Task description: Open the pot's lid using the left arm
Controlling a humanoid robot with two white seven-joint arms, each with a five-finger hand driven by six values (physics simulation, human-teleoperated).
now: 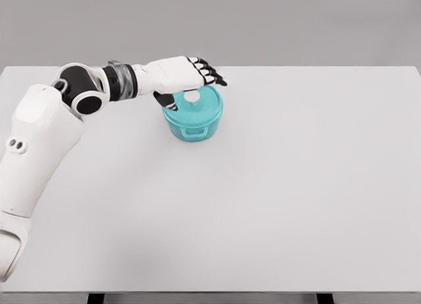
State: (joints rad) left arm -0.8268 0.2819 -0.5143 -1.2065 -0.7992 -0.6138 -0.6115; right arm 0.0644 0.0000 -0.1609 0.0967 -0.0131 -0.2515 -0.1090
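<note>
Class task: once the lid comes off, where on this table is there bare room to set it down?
Bare tabletop lies right of the teal round pot and in front of it, toward the near edge. It is crowded only at the pot, where the left hand hovers over the lid.

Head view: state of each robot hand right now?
Left robot hand: open, fingers extended over the teal pot, thumb down by the lid knob; nothing grasped.
Right robot hand: not in view.

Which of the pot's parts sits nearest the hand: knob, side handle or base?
The white knob on the lid: the left hand hovers right above it, unlike the front handle.
</note>
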